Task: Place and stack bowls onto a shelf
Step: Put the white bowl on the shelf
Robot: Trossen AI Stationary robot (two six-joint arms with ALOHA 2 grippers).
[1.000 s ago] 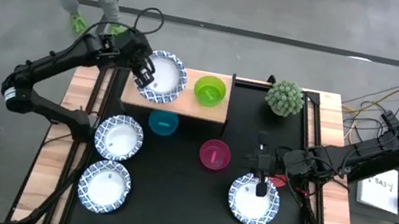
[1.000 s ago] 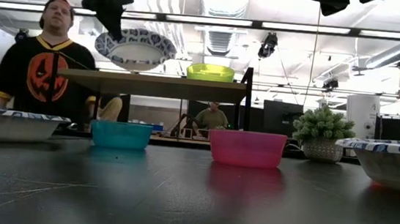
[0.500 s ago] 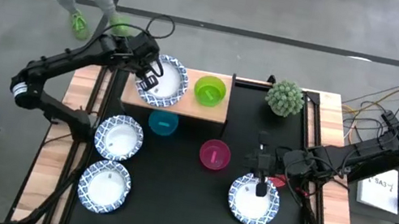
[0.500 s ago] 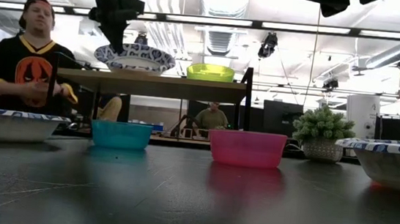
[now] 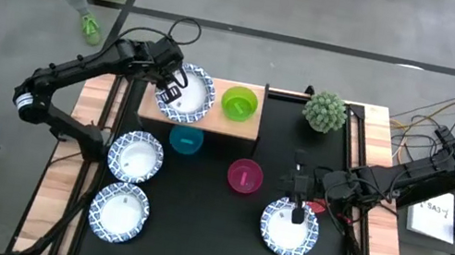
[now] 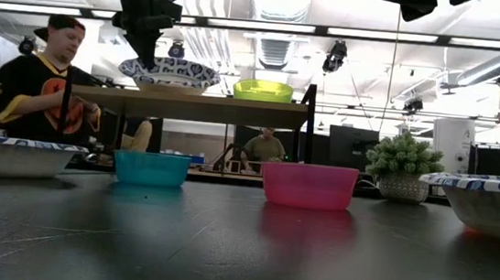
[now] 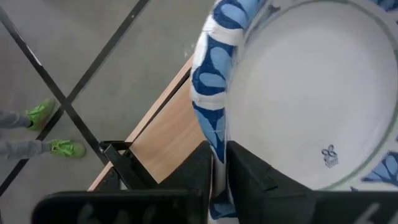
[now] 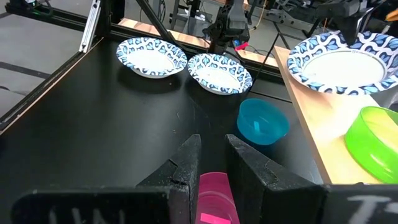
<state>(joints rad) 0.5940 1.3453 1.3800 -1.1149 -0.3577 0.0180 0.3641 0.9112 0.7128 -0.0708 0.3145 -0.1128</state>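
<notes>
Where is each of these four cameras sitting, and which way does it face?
High: overhead, straight down; both arms, shelf.
Low: tabletop height, level toward the room; left arm drops onto the patterned bowl.
Left wrist: on the left arm; left gripper pinches that bowl's rim.
Right wrist: on the right arm; right gripper over the magenta bowl.
All share the shelf's patterned bowl.

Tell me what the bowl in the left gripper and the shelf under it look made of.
The patterned bowl, pinched at its rim by the left gripper, looks like thin coated paper: matte white with printed blue. The shelf looks like pale matte wood with visible grain, on thin black metal legs.
</notes>
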